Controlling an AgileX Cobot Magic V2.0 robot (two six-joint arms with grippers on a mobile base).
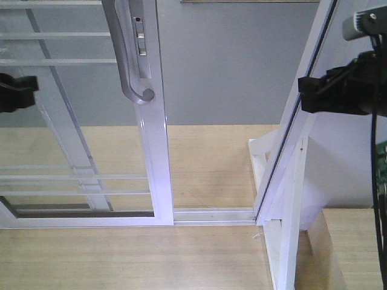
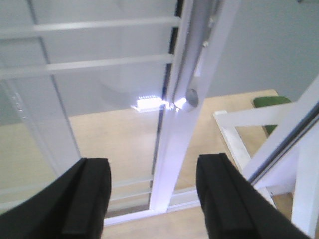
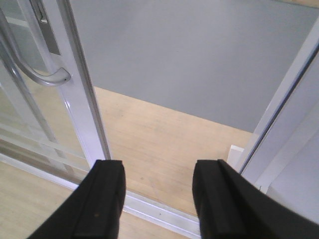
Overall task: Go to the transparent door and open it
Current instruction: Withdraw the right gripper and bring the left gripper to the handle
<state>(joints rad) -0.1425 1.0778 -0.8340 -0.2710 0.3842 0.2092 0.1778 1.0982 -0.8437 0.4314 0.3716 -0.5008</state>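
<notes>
The transparent door (image 1: 158, 169) stands at the left, a glass panel with thin white bars. Its curved grey handle (image 1: 126, 60) is on the right side rail. A gap shows between that rail and the slanted post. My left gripper (image 2: 154, 194) is open and empty. The door's rail (image 2: 174, 149) rises between its fingers, farther off, with the handle (image 2: 192, 74) above. My right gripper (image 3: 160, 196) is also open and holds nothing. It faces the gap, with the door rail (image 3: 82, 109) and handle (image 3: 40, 77) to its left. Neither gripper touches the door.
A slanted white outer post (image 1: 290, 139) bounds the gap on the right, with a white frame structure (image 1: 284, 241) below it. The floor track (image 1: 211, 215) runs between door and post. Another white rail (image 1: 66, 139) shows behind the glass. A green object (image 2: 271, 102) lies beyond.
</notes>
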